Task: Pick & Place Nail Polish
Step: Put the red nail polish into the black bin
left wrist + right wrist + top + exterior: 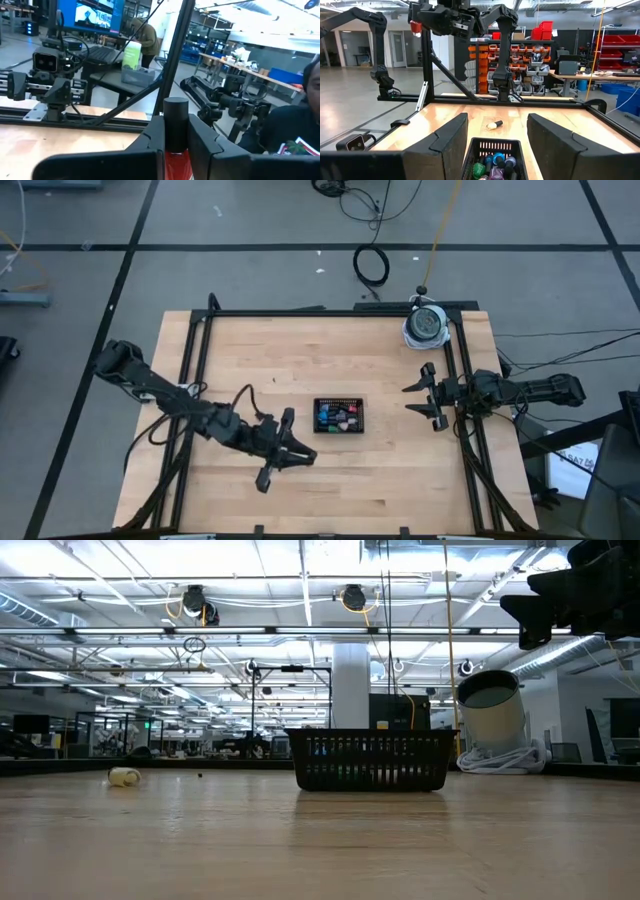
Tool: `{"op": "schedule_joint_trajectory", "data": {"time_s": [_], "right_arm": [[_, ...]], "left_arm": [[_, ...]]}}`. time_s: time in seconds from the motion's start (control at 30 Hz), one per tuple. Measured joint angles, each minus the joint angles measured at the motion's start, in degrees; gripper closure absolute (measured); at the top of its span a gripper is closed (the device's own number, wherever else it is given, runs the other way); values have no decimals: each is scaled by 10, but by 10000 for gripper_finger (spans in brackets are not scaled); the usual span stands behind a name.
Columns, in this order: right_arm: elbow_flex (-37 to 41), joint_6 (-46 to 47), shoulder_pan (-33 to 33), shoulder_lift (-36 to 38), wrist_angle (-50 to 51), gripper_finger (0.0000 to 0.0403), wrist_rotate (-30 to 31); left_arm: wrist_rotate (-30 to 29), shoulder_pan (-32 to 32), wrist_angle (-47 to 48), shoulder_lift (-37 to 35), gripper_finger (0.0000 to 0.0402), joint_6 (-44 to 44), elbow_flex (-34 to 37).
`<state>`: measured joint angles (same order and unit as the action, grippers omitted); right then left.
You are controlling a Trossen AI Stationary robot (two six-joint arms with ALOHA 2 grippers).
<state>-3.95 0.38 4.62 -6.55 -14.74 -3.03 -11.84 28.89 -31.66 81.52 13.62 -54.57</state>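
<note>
left gripper [176, 150]: jaws clamped on a red nail polish bottle with black cap [176, 131], left of the black mesh tray [339, 416]
right gripper [424, 398]: jaws apart, right of tray

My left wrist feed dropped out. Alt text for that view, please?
The left gripper is shut on a red nail polish bottle with a black cap, held upright above the wooden table. The right arm waits beyond.

Bright, even light falls from long ceiling strips [150, 582], which glare white in the low view. Seen from above, the counter [250, 360] is evenly lit, and the arms throw only faint, soft shadows. In the low view the counter's near edge is blurred. A glowing monitor [95, 15] and washed-out ceiling show in the left wrist view.
</note>
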Motion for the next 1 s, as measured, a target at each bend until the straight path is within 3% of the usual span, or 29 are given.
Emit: {"op": "schedule_joint_trajectory", "data": {"time_s": [0.2, 0.3, 0.43, 0.73, 1.0], "right_arm": [[0, 0, 0, 0, 0, 211, 0], [0, 0, 0, 0, 0, 211, 0], [0, 0, 0, 0, 0, 211, 0], [0, 0, 0, 0, 0, 211, 0], [0, 0, 0, 0, 0, 211, 0]], "left_arm": [[44, 4, -85, 0, 369, 18, 0], [77, 20, -121, 5, 369, -50, 0], [104, 38, -125, 7, 369, -111, 0], [106, 48, -133, 5, 369, -138, 0], [147, 75, -104, 0, 369, -200, 0]]}}
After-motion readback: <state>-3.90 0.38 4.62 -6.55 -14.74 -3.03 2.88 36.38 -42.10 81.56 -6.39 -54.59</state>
